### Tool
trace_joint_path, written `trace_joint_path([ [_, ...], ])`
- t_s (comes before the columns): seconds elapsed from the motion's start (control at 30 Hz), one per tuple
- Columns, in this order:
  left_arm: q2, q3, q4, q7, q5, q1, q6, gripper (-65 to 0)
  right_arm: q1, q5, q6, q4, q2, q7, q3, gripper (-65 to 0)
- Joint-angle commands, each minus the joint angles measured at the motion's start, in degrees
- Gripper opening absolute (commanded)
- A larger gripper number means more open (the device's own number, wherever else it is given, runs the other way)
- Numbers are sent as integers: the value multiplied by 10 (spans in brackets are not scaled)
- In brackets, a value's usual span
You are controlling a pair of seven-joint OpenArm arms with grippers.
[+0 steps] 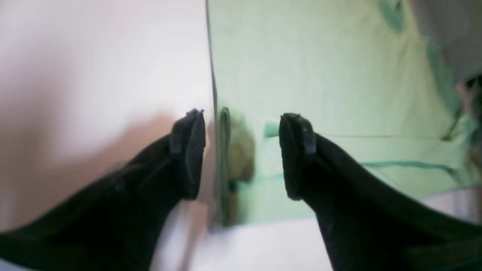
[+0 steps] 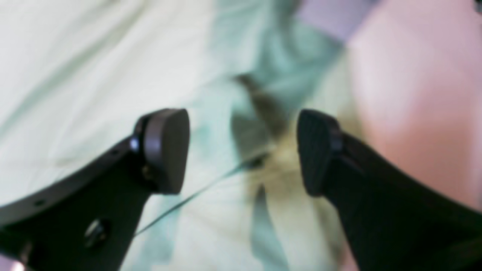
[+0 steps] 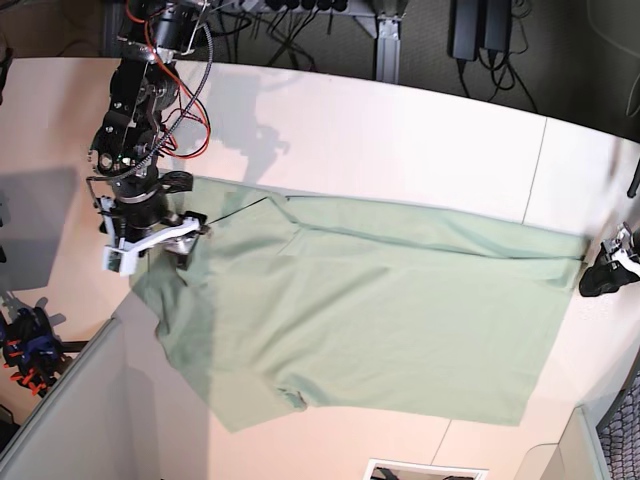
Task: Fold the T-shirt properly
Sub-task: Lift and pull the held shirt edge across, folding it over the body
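Mint shirt (image 3: 380, 300) lies spread on the table (image 3: 400, 130); right gripper (image 2: 243, 150) and left gripper (image 1: 243, 156), jaws apart, straddle opposite edges, probably poised to pinch for a fold.

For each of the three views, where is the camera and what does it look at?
Left wrist: behind the open left gripper, facing the T-shirt edge on the table.
Right wrist: behind the open right gripper, facing bunched shirt fabric.
Base: high above, facing down on the table; both arms show, the right gripper at the shirt.
All views share the shirt.
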Motion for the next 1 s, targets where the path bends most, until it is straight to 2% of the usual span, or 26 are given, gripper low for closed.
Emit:
trace_joint_path([
  [0.0, -12, -14, 19, -4, -16, 5, -6, -302, 3, 15, -2, 12, 8, 7, 22, -207],
  [0.17, -11, -41, 71, -8, -17, 75, -6, -302, -29, 78, -2, 11, 8, -14, 123, -207],
  [0.3, -6, -41, 103, -15, -36, 128, -6, -302, -70, 112, -2, 9, 6, -22, 170, -207],
  [0.47, 23, -41, 105, -30, -42, 150, -6, -302, -106, 139, -2, -14, -6, -19, 181, -207],
  [0.63, 61, -41, 105, -30, -12, 150, -6, -302, -106, 148, -2, -29, -29, -11, 181, -207],
  [0.8, 82, -41, 105, -43, 32, 140, -5, -302, -105, 153, -2, -29, -35, -11, 174, -207],
  [0.97, 89, -41, 105, -55, 96, 121, 83, -302, -93, 152, -2, -29, -46, -11, 171, -207],
])
